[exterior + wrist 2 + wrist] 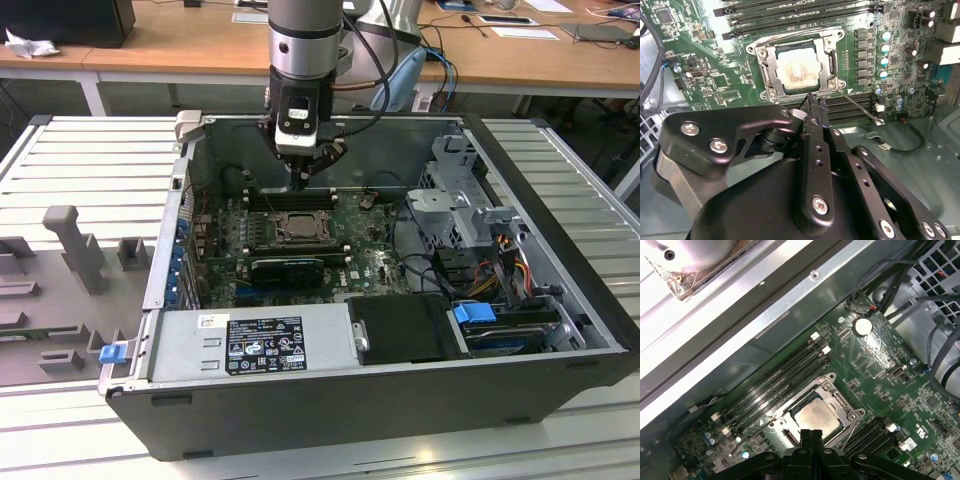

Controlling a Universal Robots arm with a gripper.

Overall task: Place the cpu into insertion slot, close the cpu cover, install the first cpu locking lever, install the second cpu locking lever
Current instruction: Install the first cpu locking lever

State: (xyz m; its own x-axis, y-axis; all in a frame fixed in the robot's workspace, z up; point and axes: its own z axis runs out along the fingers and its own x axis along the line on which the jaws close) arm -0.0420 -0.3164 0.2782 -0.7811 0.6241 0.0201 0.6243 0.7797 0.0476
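Note:
The cpu point(796, 69) lies flat in the insertion slot point(771, 47) on the green motherboard, its pale metal face up. The silvery cpu cover point(773, 67) lies down around it as a frame. A thin metal locking lever point(860, 105) sticks out slantwise from one socket corner, over the memory slots. My gripper point(813, 101) hovers just beside the socket edge with its two black fingers pressed together and nothing between them. The first wrist view has the fingertips point(806, 436) right at the rim of the cpu point(815, 415). In the exterior view the gripper point(300, 182) hangs above the socket point(298, 228).
The open computer case point(560, 300) walls in the board. Long black memory slots point(805, 12) flank the socket on both sides. A power supply point(260, 345) and drive bays point(505, 325) fill the near side, with cables point(420, 240) at the exterior view's right.

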